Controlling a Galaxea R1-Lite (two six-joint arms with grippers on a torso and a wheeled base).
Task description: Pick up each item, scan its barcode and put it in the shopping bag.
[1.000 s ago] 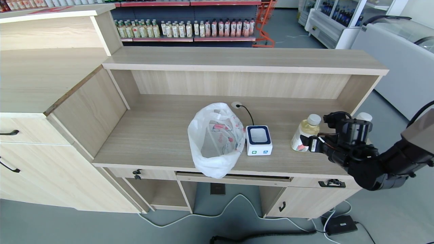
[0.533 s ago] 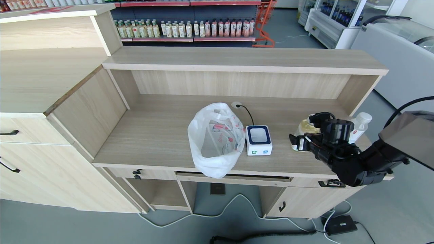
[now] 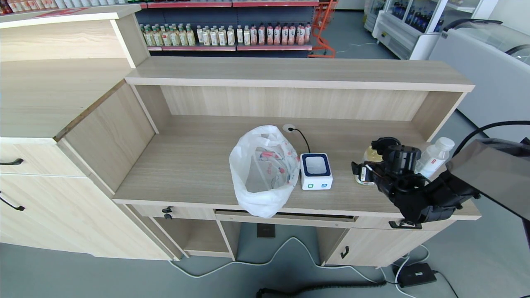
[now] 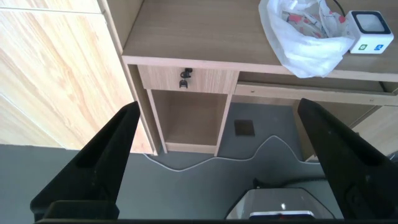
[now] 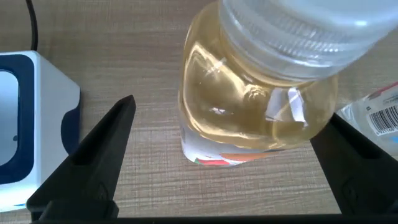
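Right gripper [image 5: 224, 158]: fingers apart, straddling yellow-drink bottle [image 5: 255, 118], neither seems pressed on it. Bottle upright on counter [image 3: 194, 165], right of scanner [image 3: 316, 170]. 1 clear bottle [image 3: 432, 155] stands near: likely risk is clipping it, or tipping the yellow one if the close lands off-centre. Wrist view gives the finger gaps; head view has the arm across them, but places bag [image 3: 263, 169] just left of scanner. Left gripper [image 4: 217, 162] apart, raised above counter height.
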